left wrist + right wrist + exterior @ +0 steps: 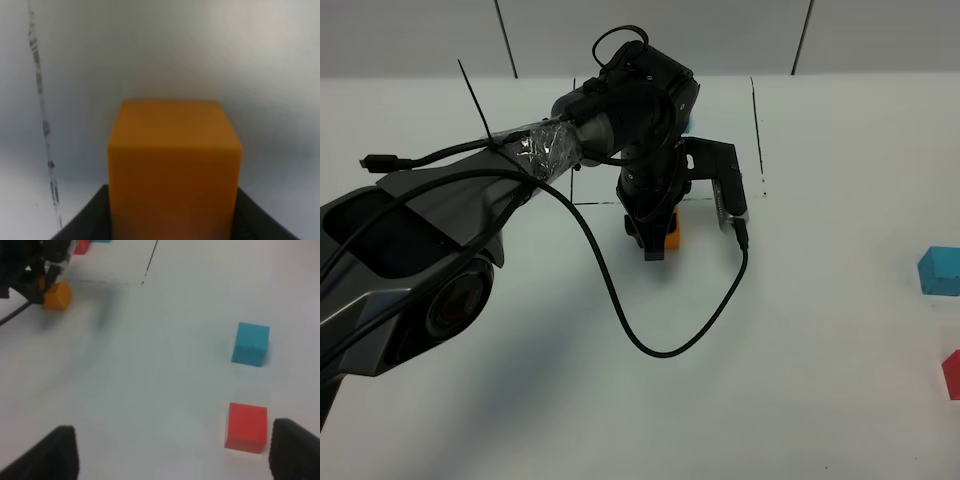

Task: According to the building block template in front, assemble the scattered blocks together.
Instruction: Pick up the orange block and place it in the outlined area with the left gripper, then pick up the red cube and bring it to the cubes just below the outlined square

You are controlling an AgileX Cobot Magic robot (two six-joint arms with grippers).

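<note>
Table: it is white and smooth, so a nudged cube would probably slide instead of seating against its neighbour.
Left arm: it reaches to the far middle, and its bulk hides almost all of the pattern from the high view, so a mismatch could go unnoticed.
Cable: its loop sags near the held cube and could drag across a placed block.
Building block template: it sits just beyond the orange cube. Only red and cyan-blue corners show at the frame edge, so its layout is unreadable.
Left pincer: it is clenched on the orange cube. Whether the cube rests on the table or hangs just above it is unclear, and a tilted release would leave it skewed.
Right pincer: it is released and empty, over the near right.
Red cube: it lies just beside one finger, and a careless descent could knock it. It is cut off in the high view.
Cyan-blue cube: it sits a little farther than the red one, well apart from the orange.
</note>
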